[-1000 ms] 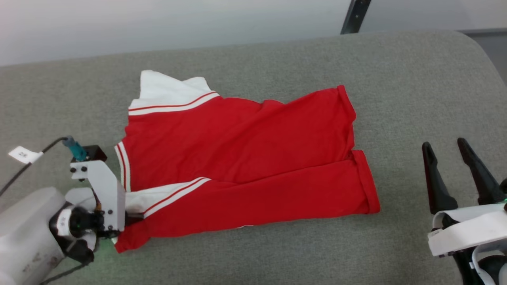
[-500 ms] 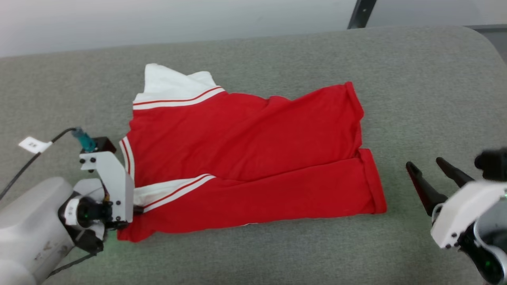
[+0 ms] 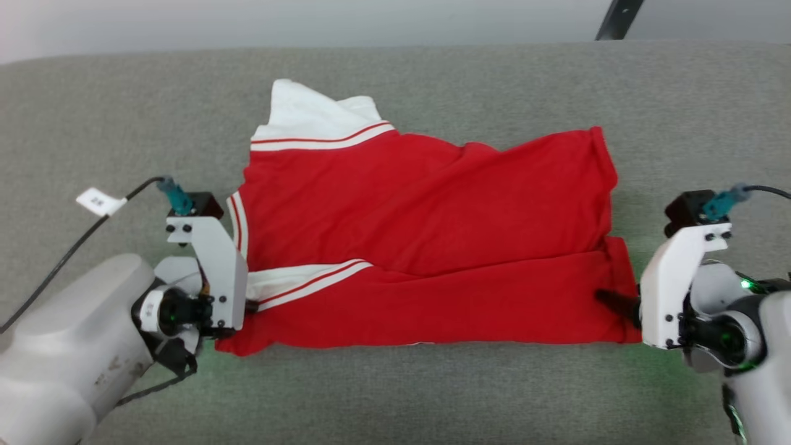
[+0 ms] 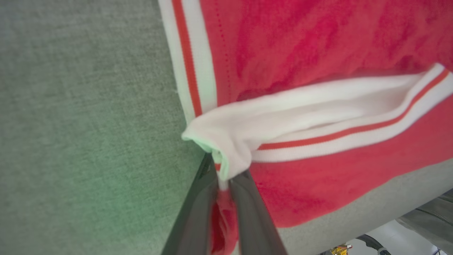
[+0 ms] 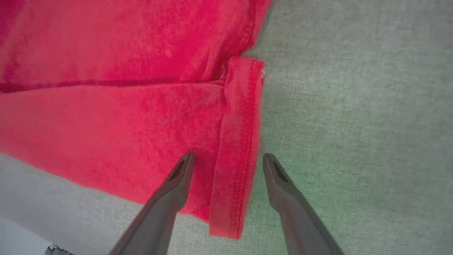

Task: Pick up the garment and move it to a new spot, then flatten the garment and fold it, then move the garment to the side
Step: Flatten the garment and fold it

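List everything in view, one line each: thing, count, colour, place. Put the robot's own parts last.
garment: one, bright red with white sleeves and red-striped white bands, lying partly folded mid-surface.
padded surface: one, grey, under the garment, spanning the head view.
wall: one, pale, behind the surface's far edge.
post: one, dark, top right beyond the surface.
label: one, white, on the left arm's cable.
left gripper: one, dark fingers, shut on the garment by the near white sleeve, at its left end.
right gripper: one, dark fingers, open, straddling the garment's red hem at its near right corner.
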{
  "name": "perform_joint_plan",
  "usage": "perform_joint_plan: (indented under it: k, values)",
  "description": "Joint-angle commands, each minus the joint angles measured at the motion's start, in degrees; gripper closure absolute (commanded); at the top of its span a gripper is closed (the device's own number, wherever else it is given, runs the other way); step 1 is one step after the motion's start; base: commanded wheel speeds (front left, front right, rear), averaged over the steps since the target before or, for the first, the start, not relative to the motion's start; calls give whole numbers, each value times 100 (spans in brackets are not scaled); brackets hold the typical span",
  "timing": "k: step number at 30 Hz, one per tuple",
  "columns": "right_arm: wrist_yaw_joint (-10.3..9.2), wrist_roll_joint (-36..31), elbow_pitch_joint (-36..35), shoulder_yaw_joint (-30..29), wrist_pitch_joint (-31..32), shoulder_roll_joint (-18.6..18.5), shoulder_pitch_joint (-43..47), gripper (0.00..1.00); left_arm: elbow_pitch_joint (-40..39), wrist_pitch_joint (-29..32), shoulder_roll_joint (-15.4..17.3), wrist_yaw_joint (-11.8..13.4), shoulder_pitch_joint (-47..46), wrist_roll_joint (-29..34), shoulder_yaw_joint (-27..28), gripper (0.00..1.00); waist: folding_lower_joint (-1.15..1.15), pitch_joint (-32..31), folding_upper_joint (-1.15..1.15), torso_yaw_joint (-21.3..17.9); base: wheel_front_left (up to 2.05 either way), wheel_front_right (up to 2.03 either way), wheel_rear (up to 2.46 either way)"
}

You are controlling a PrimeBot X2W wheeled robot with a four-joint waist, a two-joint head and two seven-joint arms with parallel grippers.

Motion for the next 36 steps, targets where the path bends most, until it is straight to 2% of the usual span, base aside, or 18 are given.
perform_joint_plan:
  k: [1, 6, 7, 8, 9, 12, 22, 29, 36]
  values:
    - [-4, -93, 204, 33, 48, 51, -145, 0, 50, -66, -214, -45, 18, 55, -62, 100, 0, 95, 0, 103, 0, 0, 0]
    - [-4, -233, 997, 17, 376, 297, -378, 0, 198, -134, -367, -132, -35, 15, -16, 100, 0, 166, 0, 197, 0, 0, 0]
    - [-4, -242, 1128, -9, 425, 340, -405, 8, 228, -135, -395, -146, -46, 14, -15, 100, 0, 176, 0, 214, 0, 0, 0]
    - [-4, -304, 1214, 4, 442, 348, -441, 64, 264, -150, -425, -174, -51, 26, -20, 100, 0, 184, 0, 232, 0, 0, 0]
    - [-4, -331, 1287, 24, 442, 338, -477, 100, 301, -167, -450, -190, -42, 10, -7, 100, 0, 190, 0, 247, 0, 0, 0]
    - [-4, -308, 1431, 45, 465, 355, -502, 100, 425, -194, -469, -271, 7, -2, 1, 100, 0, 179, 0, 282, 0, 0, 0]
    - [-7, -163, 1379, -216, 434, 37, -573, 100, 670, -94, -425, -455, -8, -107, 63, 100, 0, -33, 0, 337, 0, 0, 0]
    - [-7, 74, 976, -212, 809, -163, -416, 100, 555, 184, -280, -350, -12, -176, 47, 100, 0, -254, 0, 378, 0, 0, 0]
    - [-7, 266, 327, -193, 1232, -419, -112, 100, 168, 433, -40, -74, 23, -144, -23, 100, 0, -412, 0, 431, 0, 0, 0]
